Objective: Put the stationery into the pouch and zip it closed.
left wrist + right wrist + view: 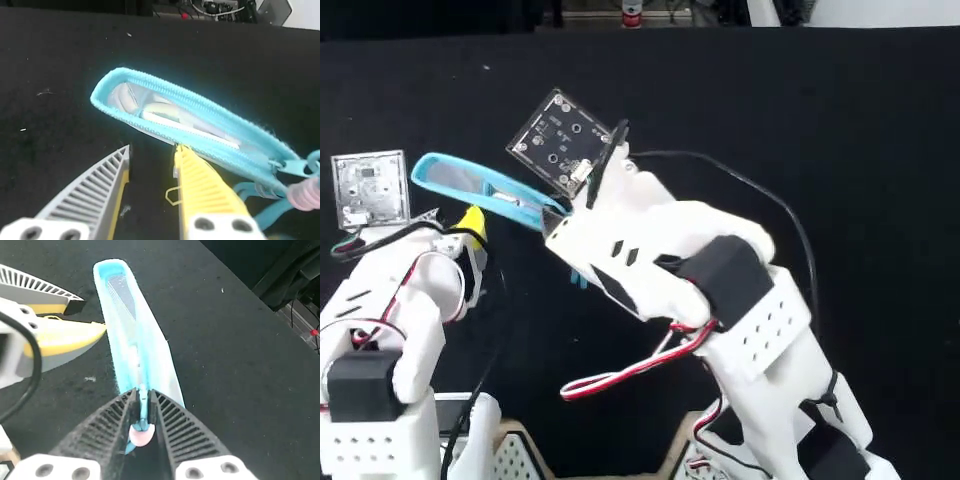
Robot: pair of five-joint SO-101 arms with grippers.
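The blue pouch (470,183) hangs in the upper left of the high view above the black bench (840,140), its mouth unzipped along most of its length. Pale stationery (165,114) lies inside. The right pincer (142,392) is clenched on the zipper pull (143,407) at one end of the pouch. The left pincer (152,150) is released beside the pouch, its yellow fingertip (181,152) against the pouch's side and the grey one apart from it.
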